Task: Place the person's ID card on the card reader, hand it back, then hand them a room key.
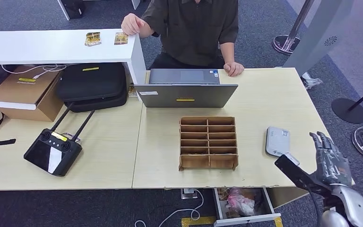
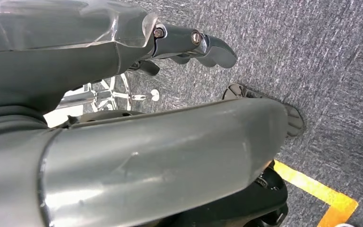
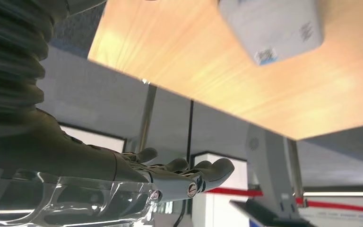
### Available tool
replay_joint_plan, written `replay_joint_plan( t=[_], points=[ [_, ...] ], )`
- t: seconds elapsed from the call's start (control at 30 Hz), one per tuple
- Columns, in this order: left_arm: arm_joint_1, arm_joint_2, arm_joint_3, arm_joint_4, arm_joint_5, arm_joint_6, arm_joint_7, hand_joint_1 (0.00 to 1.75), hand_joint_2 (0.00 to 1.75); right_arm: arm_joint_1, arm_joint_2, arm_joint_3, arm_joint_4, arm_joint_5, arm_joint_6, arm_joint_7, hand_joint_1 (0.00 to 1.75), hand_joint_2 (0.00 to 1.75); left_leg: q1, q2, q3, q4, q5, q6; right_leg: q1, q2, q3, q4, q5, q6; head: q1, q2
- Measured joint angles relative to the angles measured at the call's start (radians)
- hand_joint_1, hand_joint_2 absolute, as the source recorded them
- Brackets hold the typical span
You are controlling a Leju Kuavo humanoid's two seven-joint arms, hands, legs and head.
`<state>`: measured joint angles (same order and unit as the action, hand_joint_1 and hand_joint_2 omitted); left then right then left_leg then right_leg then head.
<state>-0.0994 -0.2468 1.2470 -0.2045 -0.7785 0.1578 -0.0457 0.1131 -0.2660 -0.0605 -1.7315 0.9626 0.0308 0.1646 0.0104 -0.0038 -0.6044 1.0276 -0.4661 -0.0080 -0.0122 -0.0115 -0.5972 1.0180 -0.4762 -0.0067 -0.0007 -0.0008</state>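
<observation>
The right hand [image 1: 330,158] was raised beside the bench's [image 1: 264,94] right edge, fingers [image 1: 319,140] spread and nothing held, close to the grey card reader [image 1: 277,141] lying flat on the bench. The left hand [image 2: 189,45] was hung over grey carpet, fingers open and nothing held. Two cards [image 1: 106,38] were seen on the white counter [image 1: 52,46], near the person's hand [image 1: 131,23].

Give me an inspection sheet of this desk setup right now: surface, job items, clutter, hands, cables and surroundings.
Surface: light wood table, with a white counter at the far left.
Job's things: grey card reader lies flat near the right edge; two small cards lie on the counter; no card in either hand.
Clutter: laptop, brown divided organizer, black remote controller, black bag, cardboard box.
Hands: right hand raised beside the reader, holding nothing; left hand hangs above the carpet.
Cables: white cable under the table.
Surroundings: person behind the laptop; open drawer below.
</observation>
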Motion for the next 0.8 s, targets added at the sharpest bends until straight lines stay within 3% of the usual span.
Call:
replay_joint_plan(
  t=[0.5, 0.8],
  points=[
    [-0.006, 0.000, 0.014, 0.000, 0.006, 0.004, -0.006, 0.00, 0.00, 0.015, 0.104, 0.134, 0.016, -0.003, -0.014, 0.047, 0.00, 1.75, -0.001, 0.001, 0.000, 0.000, 0.000, 0.000, -0.001, 0.000, 0.000, 0.000, 0.000, 0.000, 0.000, 0.000],
    [-0.008, 0.004, 0.016, 0.000, 0.002, 0.004, -0.020, 0.00, 0.00, -0.071, 0.182, 0.233, 0.151, 0.043, -0.045, 0.047, 0.00, 1.75, 0.000, 0.002, 0.001, 0.000, 0.000, 0.000, 0.000, 0.001, 0.000, 0.001, 0.000, 0.000, 0.000, 0.000]
  ],
)
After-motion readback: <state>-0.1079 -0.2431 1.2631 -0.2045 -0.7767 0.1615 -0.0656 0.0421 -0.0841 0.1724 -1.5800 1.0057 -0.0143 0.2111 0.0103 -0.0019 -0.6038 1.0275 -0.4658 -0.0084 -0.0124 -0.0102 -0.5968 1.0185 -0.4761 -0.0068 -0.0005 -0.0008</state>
